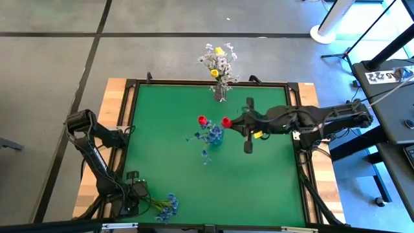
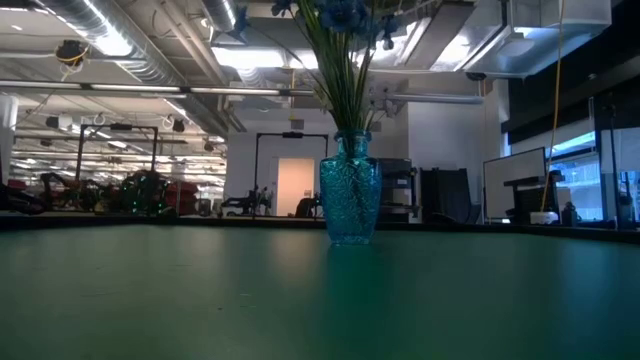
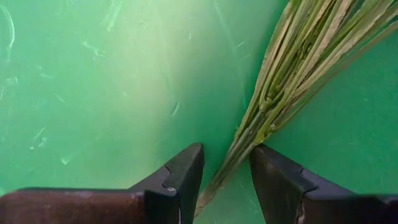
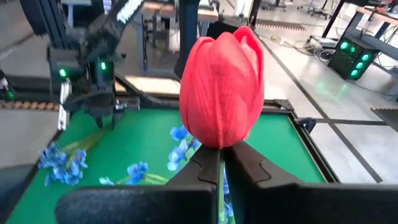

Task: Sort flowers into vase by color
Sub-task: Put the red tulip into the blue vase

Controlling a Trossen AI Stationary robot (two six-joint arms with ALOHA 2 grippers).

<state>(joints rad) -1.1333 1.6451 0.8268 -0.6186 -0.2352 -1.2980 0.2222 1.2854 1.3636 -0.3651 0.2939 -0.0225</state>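
A blue glass vase [image 1: 215,137] [image 2: 350,200] stands mid-table and holds blue blooms and one red bud [image 1: 202,120]. A clear vase [image 1: 221,92] at the far edge holds white sprays and yellow buds. My right gripper [image 1: 234,122] [image 4: 221,163], reaching in from the right, is shut on a second red bud [image 1: 226,121] [image 4: 221,84] just right of the blue vase. A bunch of blue flowers [image 1: 167,206] lies flat near the near edge. My left gripper [image 1: 134,189] [image 3: 227,168] is open with the bunch's green stems [image 3: 273,93] running between its fingers; whether they touch, I cannot tell. My right gripper pinches the red flower's stem just under the bud [image 4: 221,144] between its two fingertips [image 4: 249,163]. It comes in about level from the table's right. The bud sticks out beyond the fingertips, lifted clear of the table; the rest of the stem is hidden by the gripper.
The green mat [image 1: 162,142] lies bare left of the blue vase and along the right near side. A black frame [image 1: 297,87] edges the mat. Beyond the table stand a white stand base [image 1: 323,32] and equipment on the right.
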